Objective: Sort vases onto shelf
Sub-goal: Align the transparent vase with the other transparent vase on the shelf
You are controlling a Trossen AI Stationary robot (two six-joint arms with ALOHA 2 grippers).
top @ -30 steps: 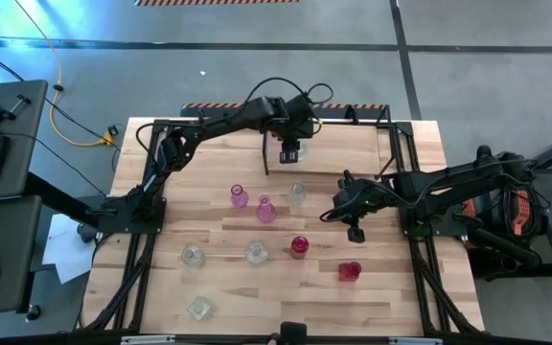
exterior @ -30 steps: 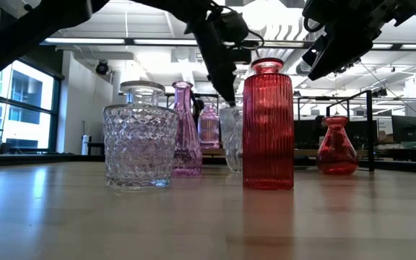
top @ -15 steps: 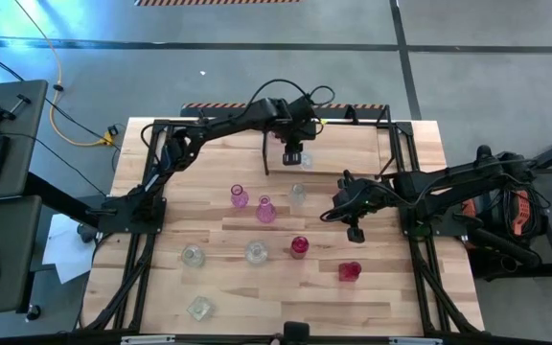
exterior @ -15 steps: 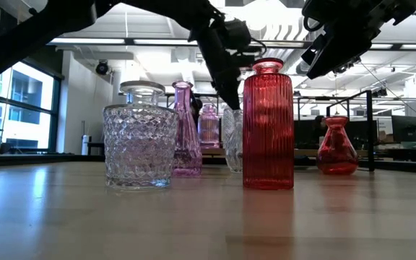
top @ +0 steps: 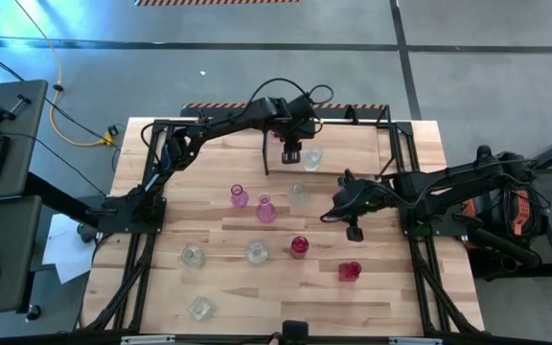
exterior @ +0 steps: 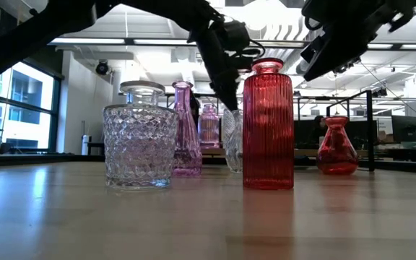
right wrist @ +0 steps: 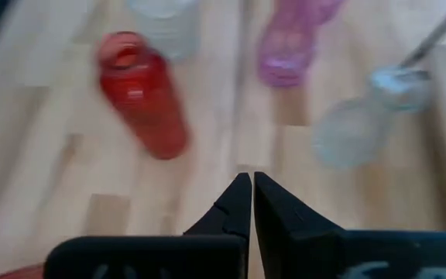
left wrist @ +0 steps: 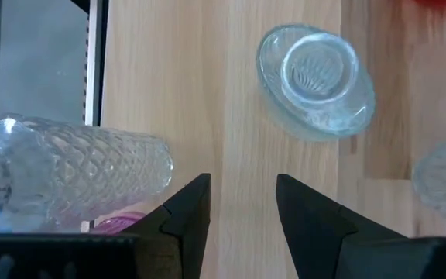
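Standing upright on the light board of the shelf (top: 353, 155), upper centre of the high view: one clear vase (top: 311, 157), seen mouth-up in the left wrist view (left wrist: 316, 81). Touched by nothing. More plainly exposed than a second ago, when mostly hidden under the claw.

Just to its left, hovering over the same board: the left gripper (top: 292, 153), fingers spread and empty, bare wood between them (left wrist: 242, 205). Spread just as wide as a second earlier; shifted only slightly over the shelf.

Lower down, on the table (top: 161, 287), nine more vases not yet shelved, all in the same spots as before:
- two pink vases (top: 240, 196) (top: 265, 210) left of centre
- a clear vase with diamond pattern (top: 298, 194) just below the shelf's front edge
- a tall red vase (top: 300, 246) and a squat red vase (top: 350, 271) lower right of centre
- three clear vases (top: 193, 256) (top: 256, 252) (top: 198, 308) toward the lower left
- a round red vase hidden under the right arm in the high view

Right of centre, above bare table: the right gripper (top: 355, 233), fingers pressed together on nothing (right wrist: 252, 198), placed as in the earlier frames.
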